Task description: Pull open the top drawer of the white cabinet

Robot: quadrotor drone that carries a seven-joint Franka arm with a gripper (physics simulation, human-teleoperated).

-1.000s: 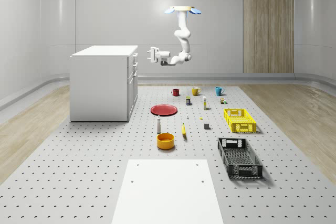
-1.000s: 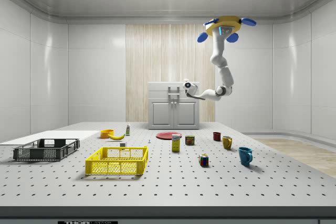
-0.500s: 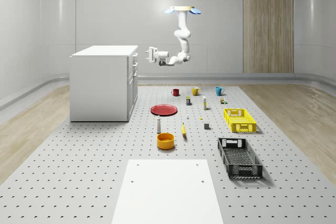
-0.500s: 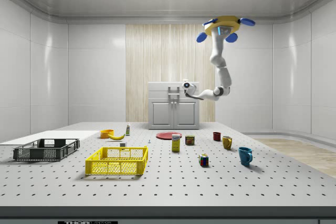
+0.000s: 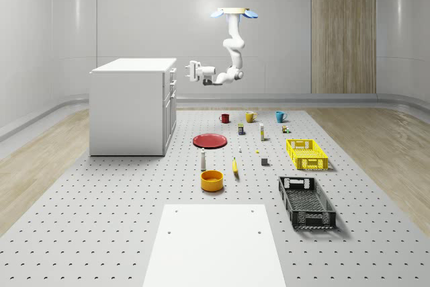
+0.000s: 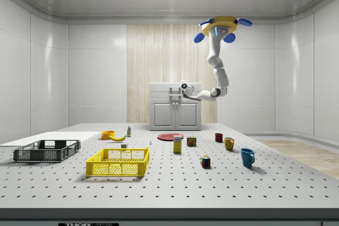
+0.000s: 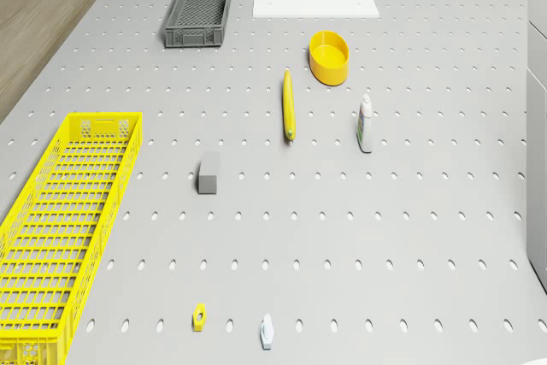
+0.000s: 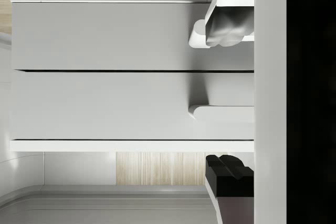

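The white cabinet [image 5: 133, 107] stands on the table at the whole-scene view's left, with all drawers shut. Its top drawer [image 8: 105, 106] carries a white handle [image 8: 223, 112]. The drone [image 5: 235, 13] hovers high over the table, to the right of the cabinet's front. Its arm hangs down and bends toward the cabinet. My gripper [image 5: 188, 70] is level with the top drawer, a short gap from the front. In the wrist view the gripper [image 8: 227, 100] is open, and the handle lies between a grey fingertip [image 8: 227, 24] and a black fingertip [image 8: 231, 174]. The side view shows the gripper [image 6: 181, 86] before the cabinet [image 6: 175, 110].
A red plate [image 5: 209, 140], mugs [image 5: 250, 117], a yellow bowl [image 5: 211, 180], a banana [image 7: 288, 105], a bottle [image 7: 365, 122] and a grey block [image 7: 209, 172] lie on the pegboard table. A yellow crate [image 5: 306, 153] and a black crate [image 5: 306, 201] sit at the right.
The drone and arm have drifted toward the cabinet, bringing the gripper closer to the top drawer's front. The drawers have not moved.
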